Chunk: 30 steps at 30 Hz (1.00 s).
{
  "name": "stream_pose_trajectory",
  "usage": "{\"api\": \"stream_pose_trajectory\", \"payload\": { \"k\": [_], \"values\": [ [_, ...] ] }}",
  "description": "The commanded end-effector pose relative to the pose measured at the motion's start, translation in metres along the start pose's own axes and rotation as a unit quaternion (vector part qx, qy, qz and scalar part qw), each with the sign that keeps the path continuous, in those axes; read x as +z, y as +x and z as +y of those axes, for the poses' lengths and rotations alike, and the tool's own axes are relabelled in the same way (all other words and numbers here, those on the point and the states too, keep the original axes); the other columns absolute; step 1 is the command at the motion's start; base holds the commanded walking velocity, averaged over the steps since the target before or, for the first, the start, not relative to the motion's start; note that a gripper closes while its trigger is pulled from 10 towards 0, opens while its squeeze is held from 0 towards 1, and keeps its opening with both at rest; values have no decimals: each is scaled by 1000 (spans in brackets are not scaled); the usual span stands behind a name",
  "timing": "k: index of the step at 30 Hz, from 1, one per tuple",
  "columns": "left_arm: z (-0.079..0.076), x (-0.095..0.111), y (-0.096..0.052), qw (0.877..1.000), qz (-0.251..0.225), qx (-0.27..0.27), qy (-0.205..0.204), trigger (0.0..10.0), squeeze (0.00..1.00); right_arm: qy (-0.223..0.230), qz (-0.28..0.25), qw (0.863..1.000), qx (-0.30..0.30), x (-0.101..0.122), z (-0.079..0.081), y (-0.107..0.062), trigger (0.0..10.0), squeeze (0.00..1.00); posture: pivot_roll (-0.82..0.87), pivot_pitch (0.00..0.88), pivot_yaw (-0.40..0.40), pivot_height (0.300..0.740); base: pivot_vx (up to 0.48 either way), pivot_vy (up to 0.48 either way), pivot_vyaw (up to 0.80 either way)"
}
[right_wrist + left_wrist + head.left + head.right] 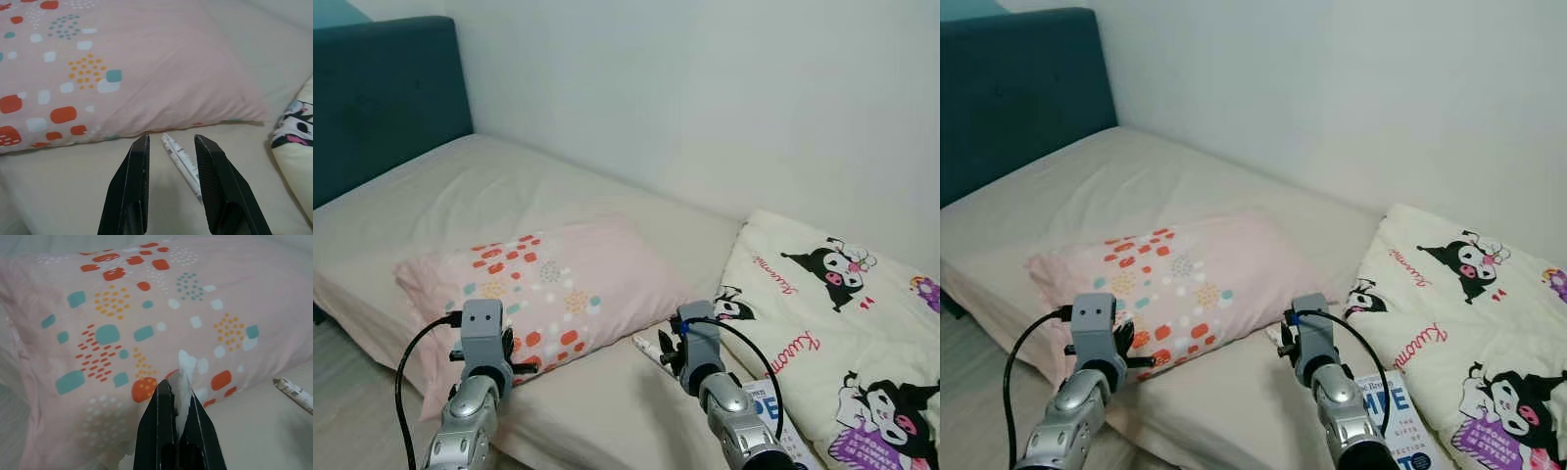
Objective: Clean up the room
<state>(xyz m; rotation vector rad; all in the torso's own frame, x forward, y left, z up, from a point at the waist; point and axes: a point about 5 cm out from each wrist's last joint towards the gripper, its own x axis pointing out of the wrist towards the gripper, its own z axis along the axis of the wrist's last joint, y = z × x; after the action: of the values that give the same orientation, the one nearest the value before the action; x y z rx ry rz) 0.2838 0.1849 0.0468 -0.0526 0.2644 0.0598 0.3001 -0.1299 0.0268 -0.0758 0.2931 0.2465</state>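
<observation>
The left pincer (178,399) grips a white tissue (185,377), while the open right pincer (171,147) straddles a rolled paper (182,160) remaining on the bed (607,401).

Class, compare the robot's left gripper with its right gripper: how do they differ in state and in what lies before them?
The left gripper is shut on a white tissue; the right gripper is open and holds nothing. The left gripper faces the patterned pillow; the right gripper points at a rolled paper lying on the sheet. Both hover low over the bed.
</observation>
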Motion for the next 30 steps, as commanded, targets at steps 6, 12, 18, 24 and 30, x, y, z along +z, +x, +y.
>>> {"api": "stream_pose_trajectory", "payload": {
  "k": [6,12,18,24,30],
  "values": [
    [-1,-2,-1,1000,5,-3,6,10000,0,5,7,1000,-4,-3,-2,-2,10000,0,-12,1,-129,740,0,0,0],
    [-9,2,-1,1000,-8,-26,12,10000,0,8,3,1000,-5,-1,0,-1,10000,0,-7,0,-128,740,0,80,0],
    [-10,2,-2,1000,-10,-28,10,10000,0,12,-2,1000,1,0,3,0,10000,0,-7,0,-127,740,0,0,0],
    [-12,2,-1,999,-7,-31,16,10000,0,12,-2,1000,2,0,4,0,10000,0,-4,0,-125,740,0,0,0],
    [-13,3,0,999,-10,-37,10,10000,0,13,-4,1000,1,0,4,0,10000,0,-2,0,-120,740,0,320,0]
  ]
}}
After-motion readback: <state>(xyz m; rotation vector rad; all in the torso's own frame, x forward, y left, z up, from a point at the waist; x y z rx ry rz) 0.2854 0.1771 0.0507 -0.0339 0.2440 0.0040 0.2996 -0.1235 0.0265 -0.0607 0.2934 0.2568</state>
